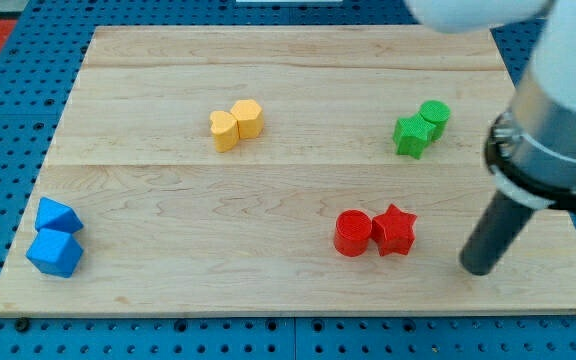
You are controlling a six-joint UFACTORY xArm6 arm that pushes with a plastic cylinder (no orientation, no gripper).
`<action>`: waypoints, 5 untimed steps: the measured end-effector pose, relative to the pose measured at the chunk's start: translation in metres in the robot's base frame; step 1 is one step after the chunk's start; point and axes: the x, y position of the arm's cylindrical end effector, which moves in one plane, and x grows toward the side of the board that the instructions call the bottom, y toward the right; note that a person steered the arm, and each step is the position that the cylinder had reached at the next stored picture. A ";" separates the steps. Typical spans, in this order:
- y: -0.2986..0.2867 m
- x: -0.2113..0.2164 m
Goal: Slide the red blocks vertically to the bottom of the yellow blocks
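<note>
A red cylinder (352, 233) and a red star (395, 230) sit side by side, touching, at the lower right of the wooden board (268, 290). A yellow heart (225, 130) and a yellow hexagon (248, 118) touch each other at the upper middle, well up and to the left of the red pair. My tip (478, 268) rests on the board to the right of the red star and slightly lower, with a clear gap between them.
A green star (410, 137) and a green cylinder (434, 117) touch at the upper right. Two blue blocks (56, 240) sit at the lower left corner. The arm's grey body (558, 120) overhangs the board's right edge.
</note>
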 end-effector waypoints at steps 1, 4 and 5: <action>0.004 -0.015; -0.108 -0.024; -0.176 -0.024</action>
